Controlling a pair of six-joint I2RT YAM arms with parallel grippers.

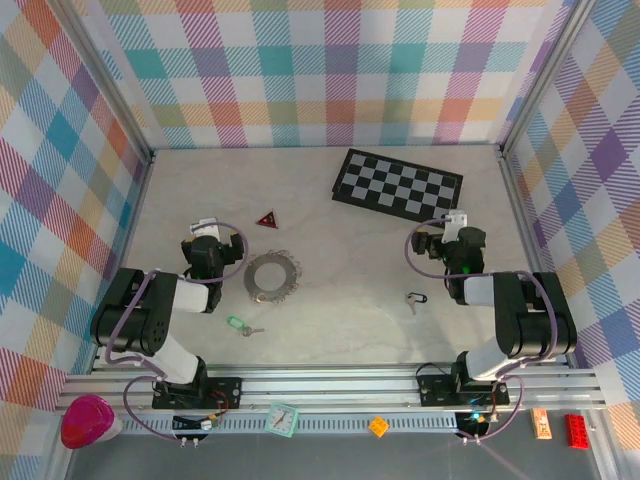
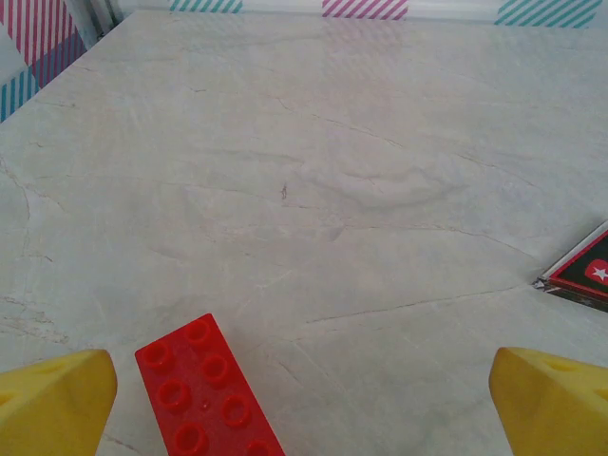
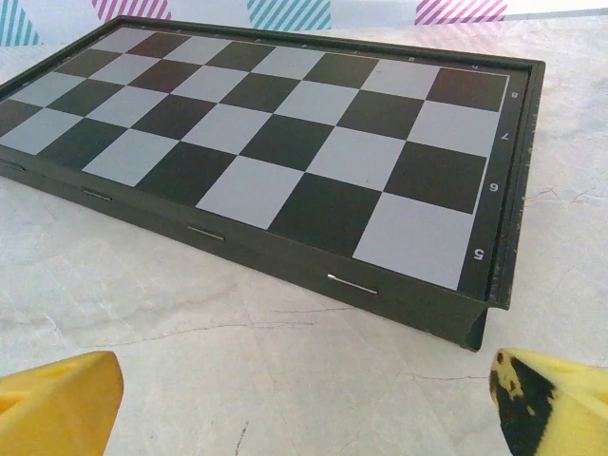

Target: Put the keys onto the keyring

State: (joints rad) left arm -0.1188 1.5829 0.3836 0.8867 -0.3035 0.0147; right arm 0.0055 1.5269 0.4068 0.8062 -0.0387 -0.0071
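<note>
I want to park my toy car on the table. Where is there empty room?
The widest bare patch is mid-table, between the keyring, the chessboard and the black-clip key. The far left corner, beyond the red triangle, is bare too. It is crowded by the left arm, where triangle, keyring, green-tag key and a red brick sit close.

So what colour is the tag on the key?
The tag is bright green; top view shows it best.

Bright, even overhead light; soft shadows; all views sharp.
</note>
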